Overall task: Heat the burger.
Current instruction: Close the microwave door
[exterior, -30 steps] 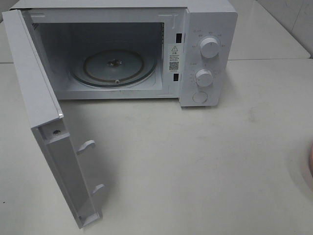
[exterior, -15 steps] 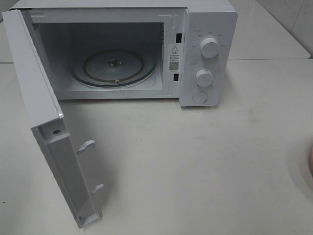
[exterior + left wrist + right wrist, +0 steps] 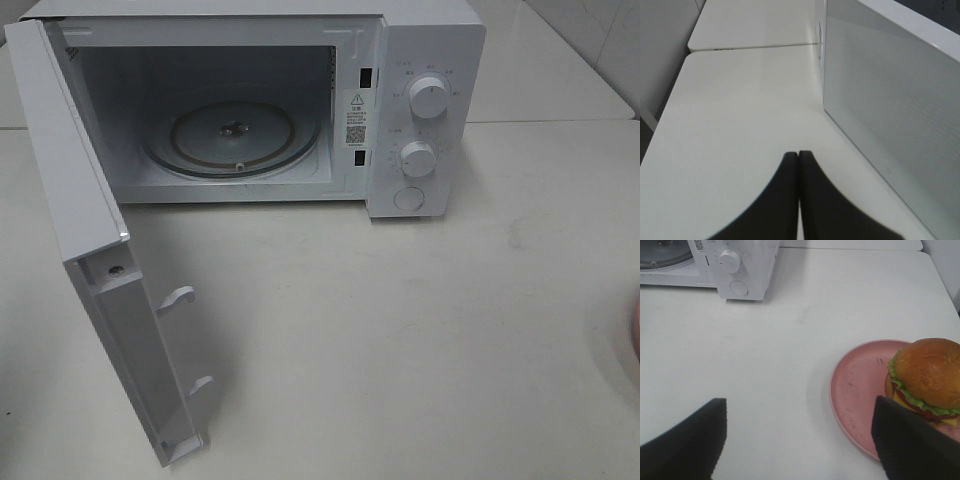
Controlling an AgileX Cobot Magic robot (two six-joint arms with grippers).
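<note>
Right wrist: burger [image 3: 926,377] cut off at edge, right claw [image 3: 800,440] spread; left claw [image 3: 799,160] pressed together.

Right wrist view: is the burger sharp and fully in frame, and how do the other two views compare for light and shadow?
Right wrist view: burger sharp, cut by the frame edge, on the pink plate. Exterior high view: even soft light, faint shadow under the microwave door. Left wrist view: shut left gripper is a dark silhouette, detail lost.
</note>
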